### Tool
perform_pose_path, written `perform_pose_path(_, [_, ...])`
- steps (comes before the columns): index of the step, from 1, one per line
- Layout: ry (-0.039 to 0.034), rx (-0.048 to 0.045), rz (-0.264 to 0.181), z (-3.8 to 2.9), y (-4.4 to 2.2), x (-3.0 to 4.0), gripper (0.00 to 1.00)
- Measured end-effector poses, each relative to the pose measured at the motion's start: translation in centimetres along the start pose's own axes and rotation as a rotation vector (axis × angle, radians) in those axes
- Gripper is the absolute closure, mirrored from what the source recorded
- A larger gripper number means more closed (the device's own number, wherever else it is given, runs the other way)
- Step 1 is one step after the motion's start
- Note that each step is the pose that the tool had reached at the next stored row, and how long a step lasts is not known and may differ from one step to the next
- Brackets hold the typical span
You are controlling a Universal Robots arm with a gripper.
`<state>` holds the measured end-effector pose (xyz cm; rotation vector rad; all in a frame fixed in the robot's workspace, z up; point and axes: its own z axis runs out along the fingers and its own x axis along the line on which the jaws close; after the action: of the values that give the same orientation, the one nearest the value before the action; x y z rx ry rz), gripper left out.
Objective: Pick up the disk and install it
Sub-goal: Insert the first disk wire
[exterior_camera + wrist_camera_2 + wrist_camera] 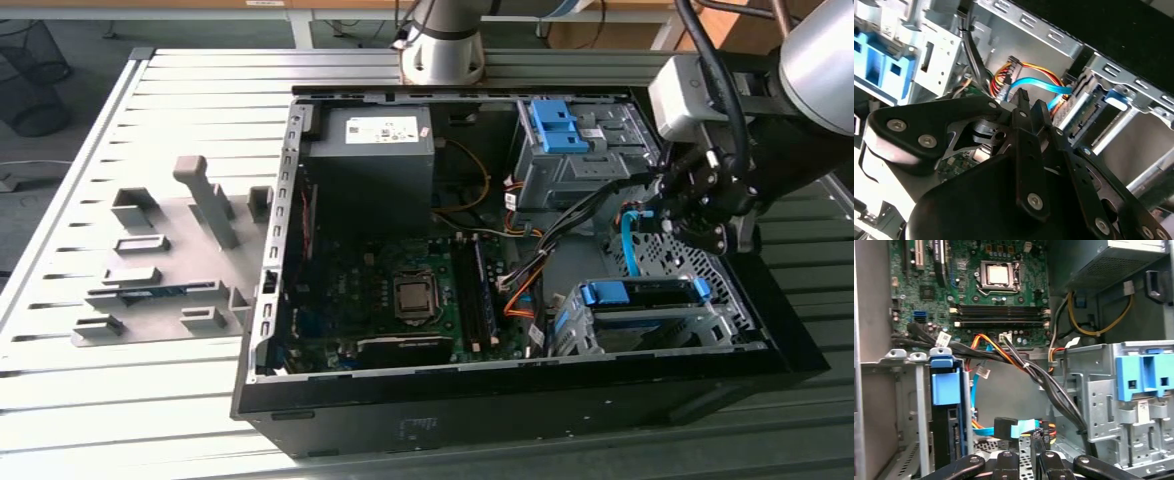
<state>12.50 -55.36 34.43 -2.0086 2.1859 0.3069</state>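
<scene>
One silver disk with blue plastic rails [641, 293] sits in one of two grey metal cages [731, 322]; black tool [1030, 102] nearby, pinched narrow, empty. White sticker [380, 128] print: unreadable.

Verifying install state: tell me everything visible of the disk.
The disk sits slotted in the silver metal cage, between its rails, in the first wrist view. Grey metal body, blue plastic handle at the outer end, dark connector edge exposed. The cage touches it; the gripper hangs apart from it in the exterior view. Whether it is wired up, I cannot tell.
</scene>
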Motion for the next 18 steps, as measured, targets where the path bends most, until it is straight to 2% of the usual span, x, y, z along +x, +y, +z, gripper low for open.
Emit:
perform_pose_path(6, [0.0026, 0.0002, 0.0, 0.0, 0.0, -0.01, 0.76])
perform_pose_path(7, [0.0128, 0.0011, 0.0, -0.01, 0.0, -0.01, 0.76])
perform_pose_path(8, [0.0271, 0.0023, 0.001, -0.01, 0.0, -0.01, 0.76])
perform_pose_path(9, [0.0367, 0.0032, 0.001, 0.0, 0.0, 0.0, 0.76])
perform_pose_path(10, [0.0399, 0.0035, 0.001, 0.0, 0.0, 0.0, 0.76])
perform_pose_path(18, [0.0413, 0.0036, 0.001, 0.0, 0.0, 0.0, 0.76])
